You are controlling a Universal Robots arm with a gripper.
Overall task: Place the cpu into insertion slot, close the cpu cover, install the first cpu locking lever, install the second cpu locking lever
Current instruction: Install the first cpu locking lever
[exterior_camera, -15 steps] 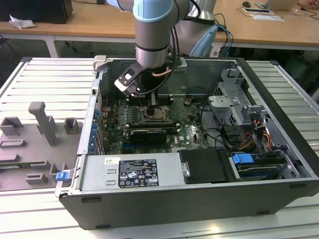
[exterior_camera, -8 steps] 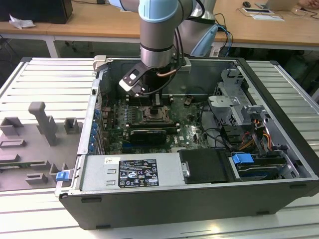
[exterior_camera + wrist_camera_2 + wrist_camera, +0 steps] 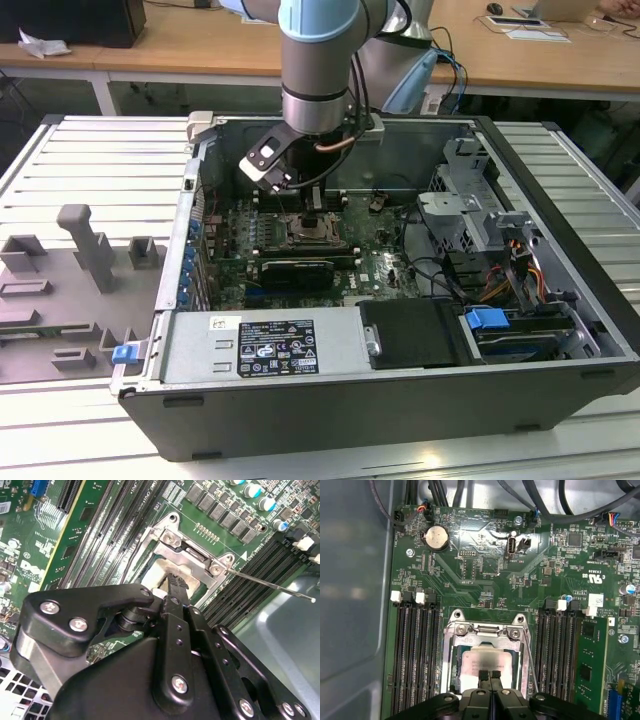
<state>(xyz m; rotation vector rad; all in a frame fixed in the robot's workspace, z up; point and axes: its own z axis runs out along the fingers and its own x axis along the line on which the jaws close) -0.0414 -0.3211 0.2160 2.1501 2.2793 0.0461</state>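
we see the gripper (image 3: 489,676) low over the socket inside the open computer case (image 3: 300,410), its two fingertips pressed together with nothing between them, and their ends seem to rest on or just above the chip. the cpu (image 3: 485,656) already lies flat in the insertion slot (image 3: 330,241), its pale face showing through the window of the cpu cover (image 3: 451,652), which looks to be folded down around it. in the second wrist view a thin locking lever (image 3: 270,586) sticks out free beside the socket, tilted away and not latched. we judge that placing the chip is done and closing the cover is in hand or just finished, while both levers are still open. any move from here calls for a clean straight lift off the chip, no sideways drag, and fine aim at a very thin rod close to the memory slots (image 3: 415,655).
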